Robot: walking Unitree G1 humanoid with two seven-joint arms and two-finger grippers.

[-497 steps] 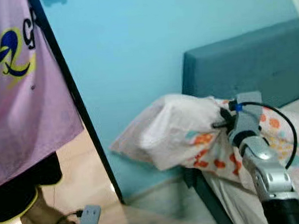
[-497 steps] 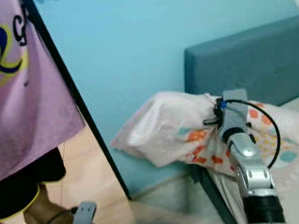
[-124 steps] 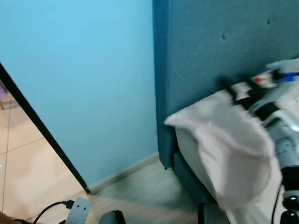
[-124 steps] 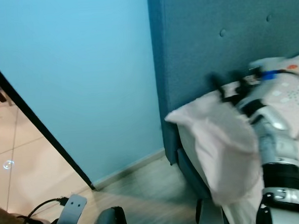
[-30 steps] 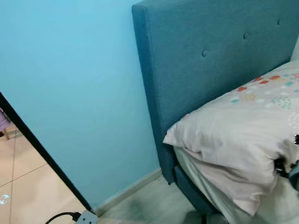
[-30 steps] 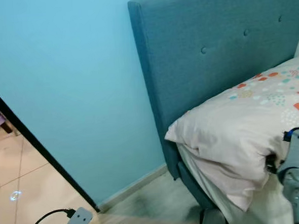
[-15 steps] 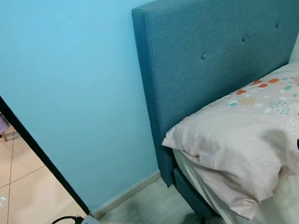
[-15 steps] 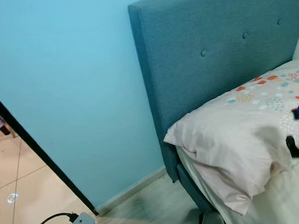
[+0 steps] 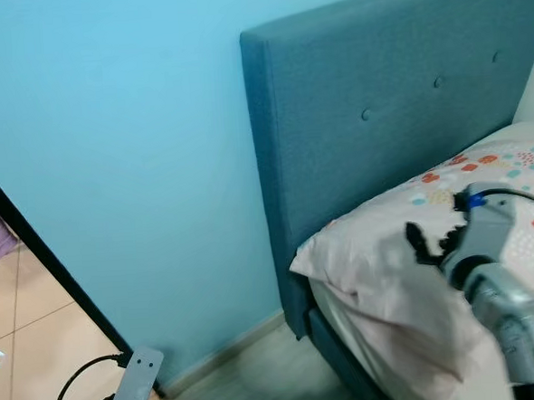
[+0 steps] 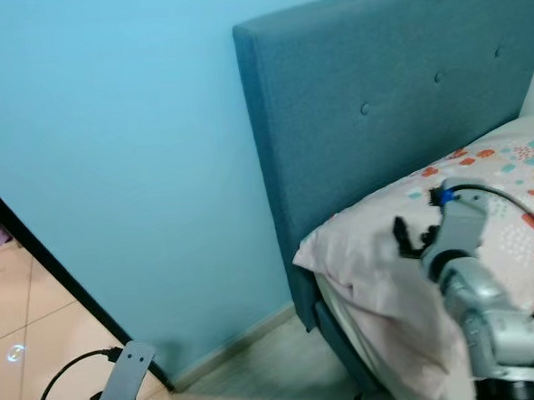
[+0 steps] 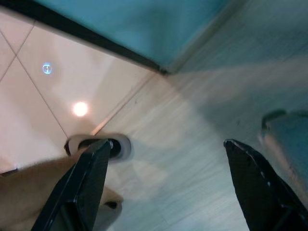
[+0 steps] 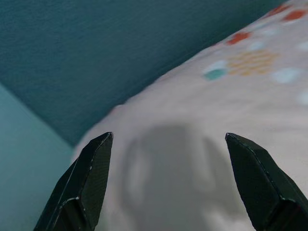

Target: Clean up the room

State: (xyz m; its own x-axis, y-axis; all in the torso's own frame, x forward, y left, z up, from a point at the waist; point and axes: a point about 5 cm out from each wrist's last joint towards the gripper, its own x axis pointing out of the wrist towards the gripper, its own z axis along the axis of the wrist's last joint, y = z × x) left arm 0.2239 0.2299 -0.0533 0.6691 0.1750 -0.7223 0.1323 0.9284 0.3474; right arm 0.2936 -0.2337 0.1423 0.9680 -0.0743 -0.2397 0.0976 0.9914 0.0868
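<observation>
Over the pillow [image 9: 380, 266], the right gripper [image 9: 430, 242] has come down, fingers apart.

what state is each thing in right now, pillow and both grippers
pillow: lying at the head of the bed against the blue headboard, not held
right gripper: fingers open, hovering over the pillow
left gripper: fingers open, empty, hanging above the floor

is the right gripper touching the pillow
Apart. The right wrist view shows the right gripper with open fingers and its shadow on the pillow below, so it hovers just above.
</observation>
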